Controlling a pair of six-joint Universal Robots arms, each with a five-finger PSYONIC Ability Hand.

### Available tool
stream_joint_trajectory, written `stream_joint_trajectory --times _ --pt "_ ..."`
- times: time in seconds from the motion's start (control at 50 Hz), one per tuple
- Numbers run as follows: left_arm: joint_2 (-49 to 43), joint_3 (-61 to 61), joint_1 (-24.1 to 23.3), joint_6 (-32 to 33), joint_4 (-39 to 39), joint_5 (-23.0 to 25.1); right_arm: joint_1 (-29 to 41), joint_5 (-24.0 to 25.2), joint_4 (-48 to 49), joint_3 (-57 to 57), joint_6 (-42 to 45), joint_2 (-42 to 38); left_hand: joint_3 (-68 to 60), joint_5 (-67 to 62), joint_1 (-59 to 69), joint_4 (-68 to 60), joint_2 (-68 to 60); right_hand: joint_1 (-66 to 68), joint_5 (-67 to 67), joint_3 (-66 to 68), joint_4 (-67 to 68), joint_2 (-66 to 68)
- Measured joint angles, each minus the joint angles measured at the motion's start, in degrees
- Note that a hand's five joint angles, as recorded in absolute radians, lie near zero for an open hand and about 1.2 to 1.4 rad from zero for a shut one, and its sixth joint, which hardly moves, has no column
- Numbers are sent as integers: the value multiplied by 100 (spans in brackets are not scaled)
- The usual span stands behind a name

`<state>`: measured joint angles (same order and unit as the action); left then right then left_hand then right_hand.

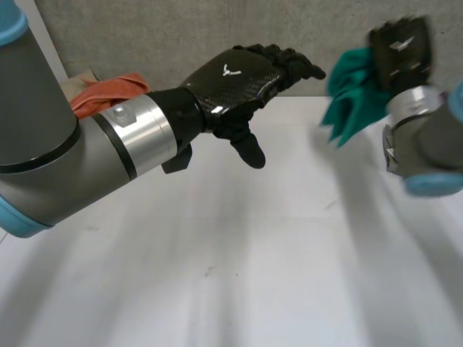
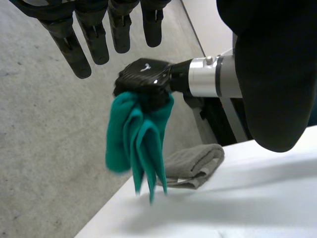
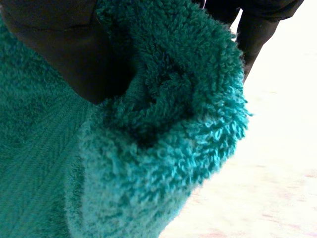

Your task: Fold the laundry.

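**Step in hand (judged):** one item lifted clear of the table, prior to spreading it for the fold.

**Right hand.** The right hand (image 1: 401, 50) was at the upper right of the head view, raised above the white table (image 1: 253, 275). Its fingers were clamped on a teal towel (image 1: 354, 101). The towel hung bunched below and to the left of the hand, clear of the table surface. In the right wrist view the towel's pile was bundled against the palm. In the left wrist view it hung from that hand in several narrow folds, and no single corner or edge could be told apart.

**Left hand.** The left hand (image 1: 231, 79) was at the upper centre of the head view, above the table and well apart from the towel. Its fingers (image 2: 94, 34) were straight and apart, and held nothing.

**Other items.** An orange cloth (image 1: 108, 90) lay at the upper left of the head view, behind the left arm. A grey cloth (image 2: 193, 163), apparently folded, lay at the table edge beyond the hanging towel.

**Next move (judged):** the left hand would need to close the gap to the towel and take a free corner or edge. The two hands could then stretch the towel out and lay it flat. Finding a single layer in the bunched cloth would be the demanding part, since seizing several folds together would leave it crumpled.
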<state>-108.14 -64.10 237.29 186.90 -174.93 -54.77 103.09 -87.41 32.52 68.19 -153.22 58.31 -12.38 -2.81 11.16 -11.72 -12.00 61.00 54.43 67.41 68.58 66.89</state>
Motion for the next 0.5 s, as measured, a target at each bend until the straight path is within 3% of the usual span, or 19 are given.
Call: stream_joint_trajectory --times 0.12,0.14,0.24,0.34,0.42,0.46,0.5 --pt "1 3 -8 -168 -141 -47 -714 322 227 -400 -15 -305 0 0 0 0 0 0 27 0 0 0" --pt "-6 -12 -14 -216 -186 -54 -1183 669 453 -632 -20 -722 0 0 0 0 0 0 27 26 1 0" --pt "-62 -68 -39 -275 -250 -61 -1861 1430 715 -1054 5 -1864 0 0 0 0 0 0 68 56 2 0" --pt "-125 -146 -90 -271 -274 -64 -2270 1983 516 -1404 263 -2863 0 0 0 0 0 0 68 56 9 0" --pt "-172 -192 -124 -263 -294 -65 -2509 2173 184 -1486 538 -3112 0 0 0 0 0 -1 211 72 16 -2" --pt "-186 -199 -135 -260 -301 -65 -2659 2202 24 -1454 607 -3055 0 0 0 0 0 -297 -310 -578 -673 -557" --pt "-190 -199 -140 -260 -304 -65 -2766 2199 -83 -1396 625 -2943 0 0 0 0 0 -1558 -1723 -2013 -2112 -2031"
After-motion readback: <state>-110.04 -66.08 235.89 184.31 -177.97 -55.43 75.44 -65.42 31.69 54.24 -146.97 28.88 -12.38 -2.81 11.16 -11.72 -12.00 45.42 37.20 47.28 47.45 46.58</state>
